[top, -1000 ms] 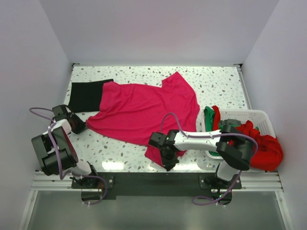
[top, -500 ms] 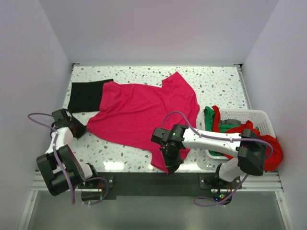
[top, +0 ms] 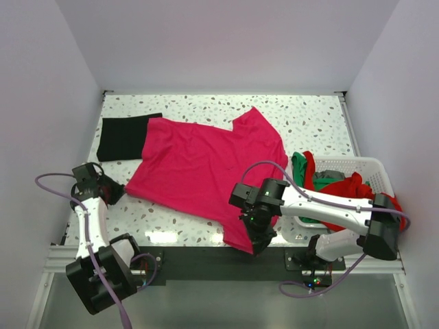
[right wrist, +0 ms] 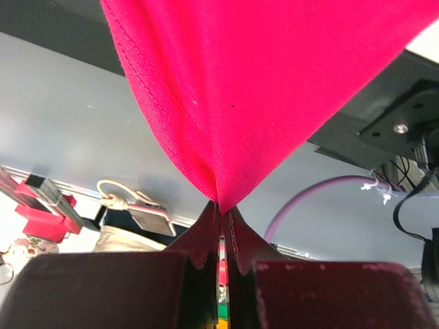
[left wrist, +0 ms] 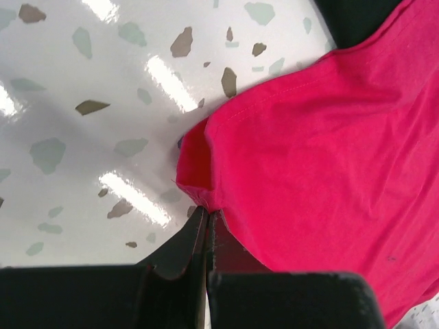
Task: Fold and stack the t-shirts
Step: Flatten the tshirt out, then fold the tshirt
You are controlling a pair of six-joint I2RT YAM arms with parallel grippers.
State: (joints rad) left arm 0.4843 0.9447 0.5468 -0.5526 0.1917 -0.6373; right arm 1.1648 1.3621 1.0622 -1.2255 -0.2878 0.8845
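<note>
Pinching the pink shirt [top: 199,164], jaws fully closed, left gripper [left wrist: 206,218] grips a corner, right gripper [right wrist: 221,209] the hem.

A spread t-shirt [top: 206,161] lies across the middle of the tabletop [top: 309,120]. Behind it to the left lies a second t-shirt [top: 122,137], whose right edge sits under the spread one's far left hem corner. On the right, near the front edge, stands a basket [top: 376,166] with heaped t-shirts [top: 384,212] in it, some hanging over its left and right rims. The left hand [top: 118,191] is at the spread t-shirt's near left corner, pinching it. The right hand [top: 254,236] is at the near right corner, by the tabletop's front edge, clamped on that corner.
</note>
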